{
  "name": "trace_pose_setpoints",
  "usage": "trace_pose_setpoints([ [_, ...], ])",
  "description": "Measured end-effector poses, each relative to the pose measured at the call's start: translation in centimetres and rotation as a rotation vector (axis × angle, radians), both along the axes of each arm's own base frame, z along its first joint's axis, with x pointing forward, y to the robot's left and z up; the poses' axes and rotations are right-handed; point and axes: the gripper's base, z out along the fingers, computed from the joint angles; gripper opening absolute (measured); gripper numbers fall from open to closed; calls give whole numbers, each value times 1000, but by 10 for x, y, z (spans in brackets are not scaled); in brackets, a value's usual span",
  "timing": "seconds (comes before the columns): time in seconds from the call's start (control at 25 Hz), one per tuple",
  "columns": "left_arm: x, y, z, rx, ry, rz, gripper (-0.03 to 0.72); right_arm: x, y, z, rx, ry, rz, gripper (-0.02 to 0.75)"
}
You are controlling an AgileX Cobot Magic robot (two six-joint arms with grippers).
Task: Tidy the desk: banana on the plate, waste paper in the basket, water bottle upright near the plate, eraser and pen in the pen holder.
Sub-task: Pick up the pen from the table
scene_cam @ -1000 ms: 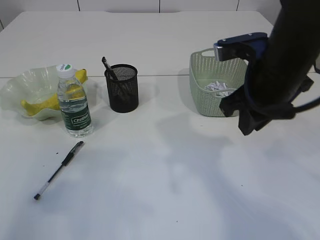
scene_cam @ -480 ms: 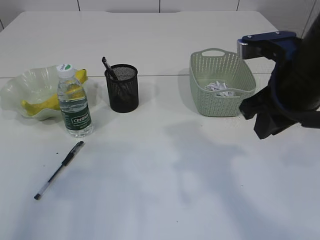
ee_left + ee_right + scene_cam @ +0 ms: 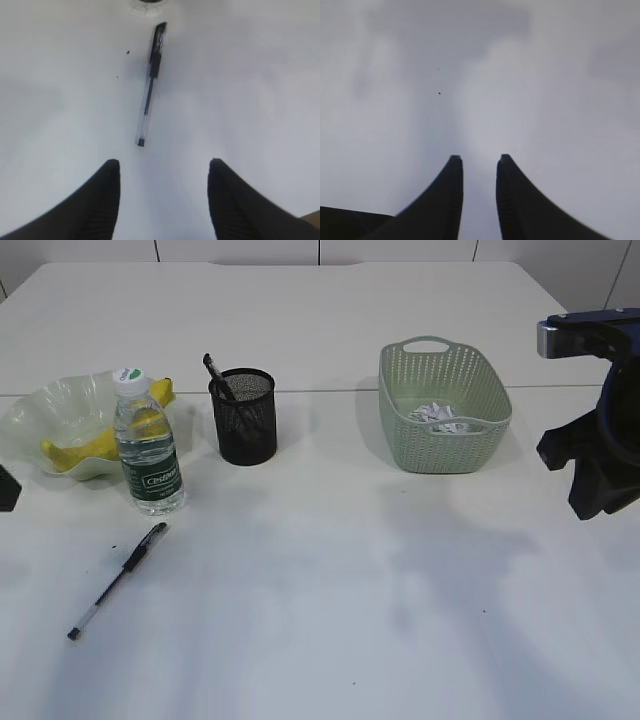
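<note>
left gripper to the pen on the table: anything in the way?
Nothing visible. In the left wrist view the left gripper is open, with only bare table between its fingertips and the pen. The water bottle stands beyond the pen's capped end, not between.

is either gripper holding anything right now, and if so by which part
Nothing is held. The left gripper is open above the table with the pen lying free ahead of it. The right gripper has a narrow empty gap between its fingers.
</note>
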Motion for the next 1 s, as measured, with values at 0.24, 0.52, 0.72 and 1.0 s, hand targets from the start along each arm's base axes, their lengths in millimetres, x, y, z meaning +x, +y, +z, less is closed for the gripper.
trace_pose_setpoints([
  [0.24,40,-24,-1,131,-11,-139,400,0,-2,0,-20,-3,13,179],
  [0.52,67,-59,-34,219,63,-280,400,0,-3,0,-37,-7,25,179],
  [0.72,82,-66,-77,246,172,-302,400,0,-3,0,-39,-7,27,179],
  [1.0,96,-70,-108,255,186,-300,400,0,-3,1,-39,-9,29,179],
])
